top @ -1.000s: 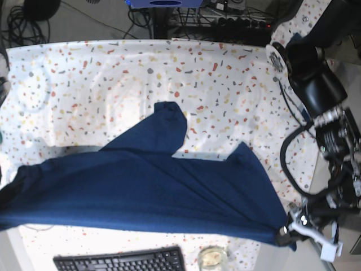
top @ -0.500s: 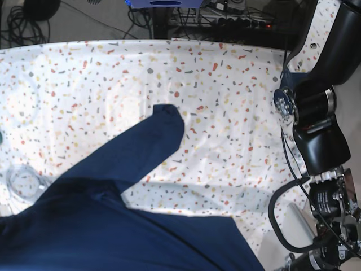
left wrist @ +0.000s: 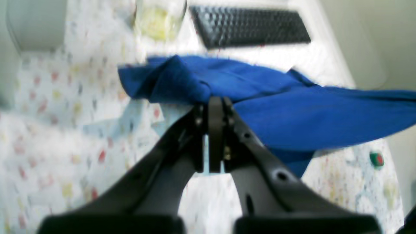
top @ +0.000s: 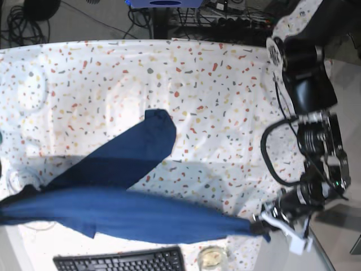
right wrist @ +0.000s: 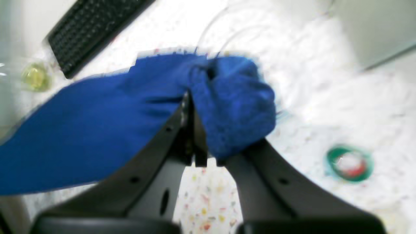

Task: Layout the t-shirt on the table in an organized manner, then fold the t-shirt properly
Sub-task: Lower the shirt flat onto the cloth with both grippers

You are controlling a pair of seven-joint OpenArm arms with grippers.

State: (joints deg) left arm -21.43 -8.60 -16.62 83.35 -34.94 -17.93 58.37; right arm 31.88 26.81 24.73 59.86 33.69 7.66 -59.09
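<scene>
The navy t-shirt (top: 130, 217) hangs stretched in a narrow band over the front of the speckled table (top: 225, 84). One sleeve (top: 152, 135) trails back onto the cloth. My left gripper (top: 258, 226) is shut on the shirt's right end, and the left wrist view shows its fingers (left wrist: 216, 104) pinched on the t-shirt (left wrist: 292, 113). My right gripper (right wrist: 195, 100) is shut on a bunched corner of the t-shirt (right wrist: 97, 130). In the base view that gripper lies off the left edge, where the fabric runs out of frame.
A black keyboard (top: 121, 261) and a glass with yellowish contents (top: 212, 258) sit at the table's front edge, just under the stretched shirt. A green and red ring (right wrist: 349, 162) lies on the cloth near my right gripper. Cables lie behind the table.
Half a second ago the shirt filled the bottom of the base view, close to the camera. It has since dropped into a narrow stretched band, and the left arm has swung back with it.
</scene>
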